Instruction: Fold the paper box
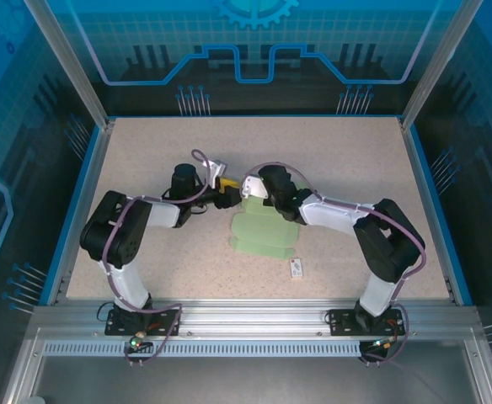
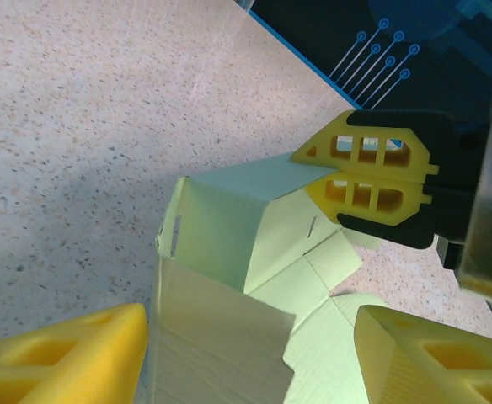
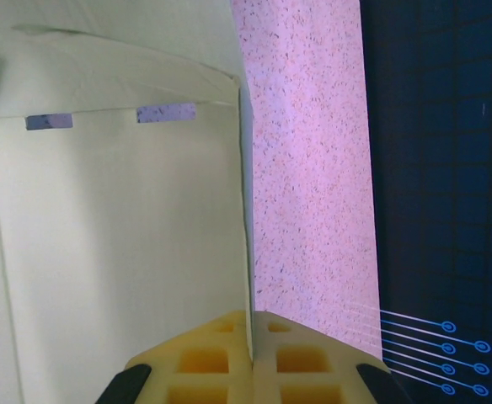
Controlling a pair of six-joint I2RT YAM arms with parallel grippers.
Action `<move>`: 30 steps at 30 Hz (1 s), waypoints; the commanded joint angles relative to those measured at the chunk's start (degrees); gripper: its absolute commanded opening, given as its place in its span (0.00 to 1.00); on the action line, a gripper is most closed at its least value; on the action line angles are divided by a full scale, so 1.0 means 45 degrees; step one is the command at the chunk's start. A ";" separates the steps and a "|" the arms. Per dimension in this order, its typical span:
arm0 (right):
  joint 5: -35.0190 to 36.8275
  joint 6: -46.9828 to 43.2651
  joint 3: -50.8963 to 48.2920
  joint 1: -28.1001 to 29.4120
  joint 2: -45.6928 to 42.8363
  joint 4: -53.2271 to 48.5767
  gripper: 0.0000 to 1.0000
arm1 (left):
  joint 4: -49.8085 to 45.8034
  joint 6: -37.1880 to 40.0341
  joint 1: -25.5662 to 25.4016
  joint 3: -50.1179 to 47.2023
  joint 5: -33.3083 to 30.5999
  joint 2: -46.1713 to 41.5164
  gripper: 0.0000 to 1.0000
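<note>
Top external view showed the paper box (image 1: 263,236) as a pale green card cut-out with flaps, lying near the middle of the speckled worktop (image 1: 355,168); its far end reached up to the two grippers, which met just beyond it; the left gripper (image 1: 223,187) came in from the left and the right gripper (image 1: 248,187) from the right, the two close beside each other; a small white tag (image 1: 296,268) lay on the worktop just beside the box's near right corner, apart from both arms.

Left wrist view showed the box (image 2: 229,252) partly raised, one panel standing up off the worktop with a folded corner and narrow slots along its left edge, other flaps lying lower around it; the left gripper (image 2: 248,324) was released, its yellow fingers (image 2: 69,353) spread wide to either side of the card, and I could not tell whether they touched it; the right gripper (image 2: 309,172) was clenched on the top right edge of the raised panel, its two yellow fingers pressed together with the card between them.

Right wrist view showed the right gripper (image 3: 252,324) grasping the thin edge of the box (image 3: 111,236), the card running straight up from between the fingers; two small slots showed near the top of that panel, and bare worktop lay to the right.
</note>
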 commanded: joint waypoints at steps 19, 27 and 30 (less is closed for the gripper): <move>-0.0015 -0.0118 0.0303 -0.0348 -0.0035 0.0209 0.00 | -0.0544 -0.0645 0.0741 0.0153 -0.1480 0.0387 0.61; 0.0913 -0.0879 -0.0094 0.0020 -0.0025 0.1360 0.00 | -0.1206 -0.0707 0.0741 0.0929 -0.1845 0.1005 0.58; 0.1402 -0.1155 -0.0349 0.0189 0.0185 0.2005 0.00 | -0.1345 -0.0713 0.0751 0.1116 -0.1797 0.1202 0.58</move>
